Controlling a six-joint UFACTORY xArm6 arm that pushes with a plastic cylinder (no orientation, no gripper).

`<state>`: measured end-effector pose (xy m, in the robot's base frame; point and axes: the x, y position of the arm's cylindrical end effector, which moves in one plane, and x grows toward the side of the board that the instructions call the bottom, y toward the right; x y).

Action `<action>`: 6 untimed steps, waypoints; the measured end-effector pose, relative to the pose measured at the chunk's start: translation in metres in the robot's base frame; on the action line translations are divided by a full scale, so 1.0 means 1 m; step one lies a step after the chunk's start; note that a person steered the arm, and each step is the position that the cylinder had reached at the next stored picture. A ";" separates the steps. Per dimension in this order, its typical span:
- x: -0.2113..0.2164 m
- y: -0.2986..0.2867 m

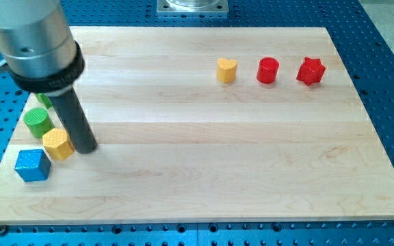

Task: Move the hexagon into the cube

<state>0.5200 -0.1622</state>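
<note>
The yellow hexagon (58, 143) sits near the board's left edge, just up and right of the blue cube (32, 165); their corners are close, almost touching. My tip (85, 147) rests on the board right against the hexagon's right side. The rod rises up-left to the large grey arm body at the view's top left.
A green cylinder (37, 121) stands just above the hexagon, and another green block (44, 100) shows partly behind the arm. At the top right stand a yellow heart (226, 70), a red cylinder (268, 70) and a red star (311, 71). The wooden board (211, 157) lies on a blue perforated table.
</note>
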 end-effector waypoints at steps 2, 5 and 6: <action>-0.013 -0.009; 0.002 -0.037; 0.028 -0.039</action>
